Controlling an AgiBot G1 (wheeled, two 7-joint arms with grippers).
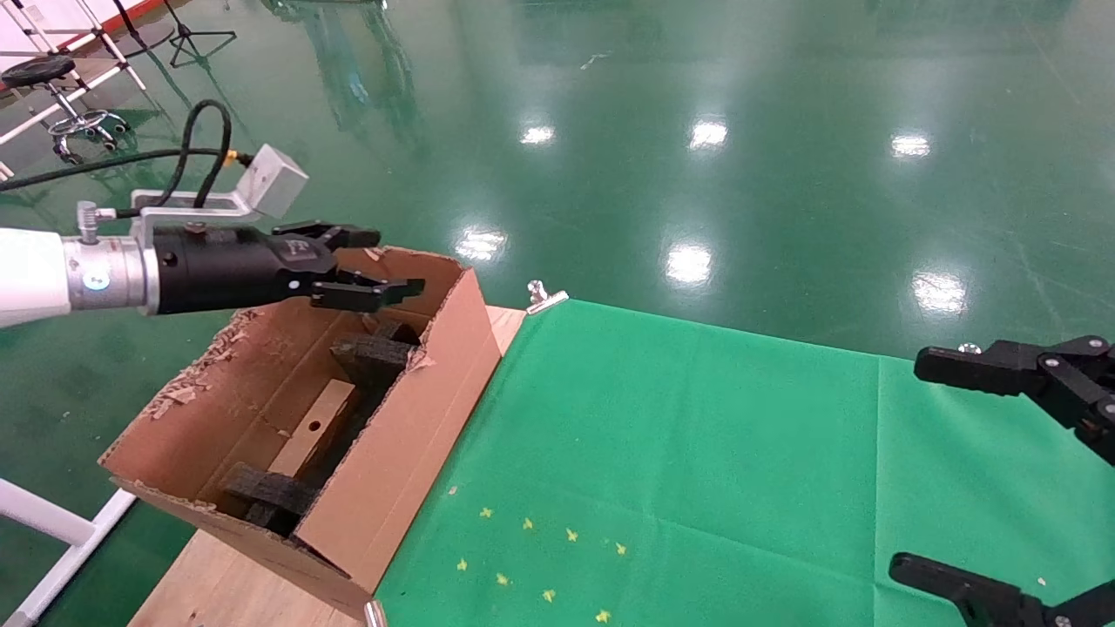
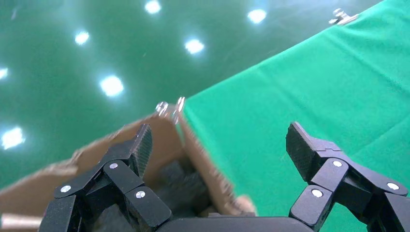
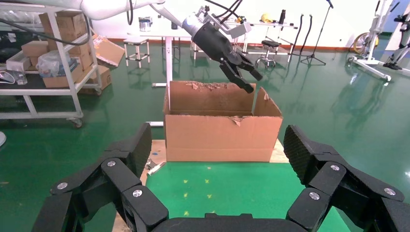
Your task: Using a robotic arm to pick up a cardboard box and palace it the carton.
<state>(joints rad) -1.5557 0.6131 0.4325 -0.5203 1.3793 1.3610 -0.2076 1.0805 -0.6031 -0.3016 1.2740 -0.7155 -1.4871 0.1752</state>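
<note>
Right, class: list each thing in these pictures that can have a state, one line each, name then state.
left gripper: open, empty, above the carton's far end.
right gripper: open, empty, parked over the green cloth.
cardboard box: lying inside the carton, among black foam pieces.
carton: open-topped, flaps upright and ragged.

Large brown corrugated carton (image 1: 409,435) at left end of desk (image 1: 218,588), beside green cloth (image 1: 697,453). Small brown cardboard box (image 1: 312,431) inside carton, between black foam pieces (image 1: 373,357). White robotic arm's black gripper (image 1: 370,266) above carton's far end, jaws apart. Right gripper (image 1: 906,470) over cloth's right edge, well apart from carton.
</note>
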